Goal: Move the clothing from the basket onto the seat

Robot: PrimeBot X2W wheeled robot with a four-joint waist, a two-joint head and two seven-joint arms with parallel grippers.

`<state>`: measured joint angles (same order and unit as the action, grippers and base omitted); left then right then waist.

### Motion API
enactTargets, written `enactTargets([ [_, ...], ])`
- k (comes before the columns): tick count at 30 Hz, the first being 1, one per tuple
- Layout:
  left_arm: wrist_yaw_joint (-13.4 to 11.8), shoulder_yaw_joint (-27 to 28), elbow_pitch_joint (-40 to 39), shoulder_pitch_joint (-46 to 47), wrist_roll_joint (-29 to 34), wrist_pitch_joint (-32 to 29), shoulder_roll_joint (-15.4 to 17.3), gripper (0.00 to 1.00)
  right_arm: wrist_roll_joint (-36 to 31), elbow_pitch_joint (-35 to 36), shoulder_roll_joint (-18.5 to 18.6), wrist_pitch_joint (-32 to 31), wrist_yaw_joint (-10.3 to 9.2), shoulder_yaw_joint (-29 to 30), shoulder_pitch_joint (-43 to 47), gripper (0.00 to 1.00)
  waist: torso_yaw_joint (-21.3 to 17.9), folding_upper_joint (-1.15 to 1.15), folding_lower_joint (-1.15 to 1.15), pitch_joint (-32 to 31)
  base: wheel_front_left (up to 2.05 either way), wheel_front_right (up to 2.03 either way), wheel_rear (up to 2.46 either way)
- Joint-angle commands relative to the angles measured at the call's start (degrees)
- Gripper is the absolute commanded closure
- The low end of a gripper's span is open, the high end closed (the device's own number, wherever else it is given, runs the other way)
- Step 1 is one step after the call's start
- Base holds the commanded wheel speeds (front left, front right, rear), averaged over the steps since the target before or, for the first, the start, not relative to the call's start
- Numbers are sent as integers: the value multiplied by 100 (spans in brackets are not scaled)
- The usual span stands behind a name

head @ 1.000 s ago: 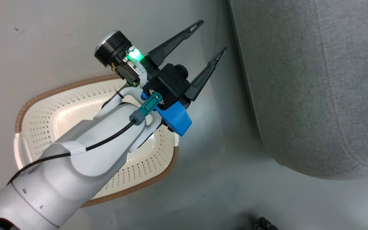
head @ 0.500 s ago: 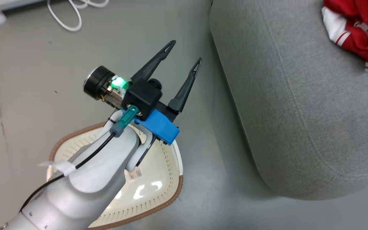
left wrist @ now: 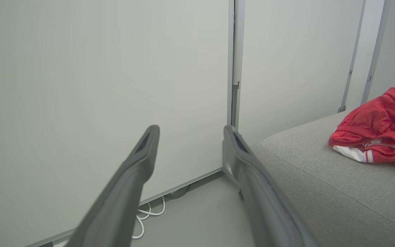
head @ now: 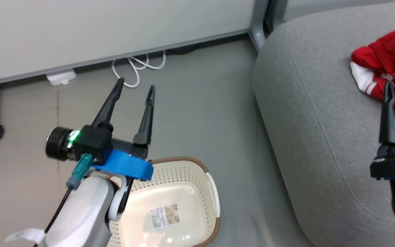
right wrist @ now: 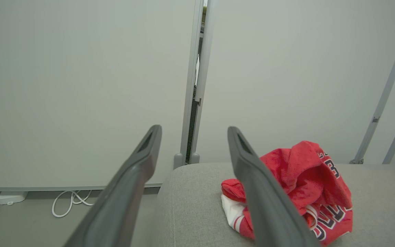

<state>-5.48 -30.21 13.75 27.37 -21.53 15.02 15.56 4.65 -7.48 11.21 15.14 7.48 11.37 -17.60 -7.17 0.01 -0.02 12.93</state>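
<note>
Below us stands the cream-white, brown-rimmed perforated plastic basket (head: pixel 192 174). Our left gripper (head: pixel 136 84) near it and our right gripper (right wrist: pixel 193 129) over the light-grey fabric sofa seat (head: pixel 321 120) both spread their fingers, holding nothing. Beyond, the crumpled red white-trimmed clothing (head: pixel 389 58) lies on that seat.

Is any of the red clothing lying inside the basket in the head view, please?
No, the basket shows a label sticker on its floor, and the red clothing lies on the grey seat.
</note>
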Motion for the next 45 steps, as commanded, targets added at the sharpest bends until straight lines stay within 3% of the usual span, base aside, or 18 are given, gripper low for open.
enactTargets([
  [1, 32, 164, -62, -176, 84, 19, -36, 0, -3, 56, -47, -1, 3, -53, 171, 0, 284, -1, 2, -294, 0, 0, 0],
  [9, 263, 1166, -201, -1038, 422, 19, -335, 0, 22, 106, -294, 0, 3, -388, 643, 0, 654, -1, 2, -704, 0, 0, 0],
  [20, 623, 2094, -118, -1835, 955, 19, -734, 0, 54, -19, -549, -1, 3, -568, 1134, 0, 967, -1, 2, -1087, 0, 0, 0],
  [33, 916, 2692, -64, -2275, 1263, 19, -1012, 0, 129, -266, -777, 0, 3, -689, 1495, 0, 1122, -1, 2, -1319, 0, 0, 0],
  [45, 1086, 2906, 58, -2351, 1413, 19, -1167, 0, 189, -487, -835, -1, 3, -710, 1511, 0, 1118, -1, 2, -1352, 0, 0, 0],
])
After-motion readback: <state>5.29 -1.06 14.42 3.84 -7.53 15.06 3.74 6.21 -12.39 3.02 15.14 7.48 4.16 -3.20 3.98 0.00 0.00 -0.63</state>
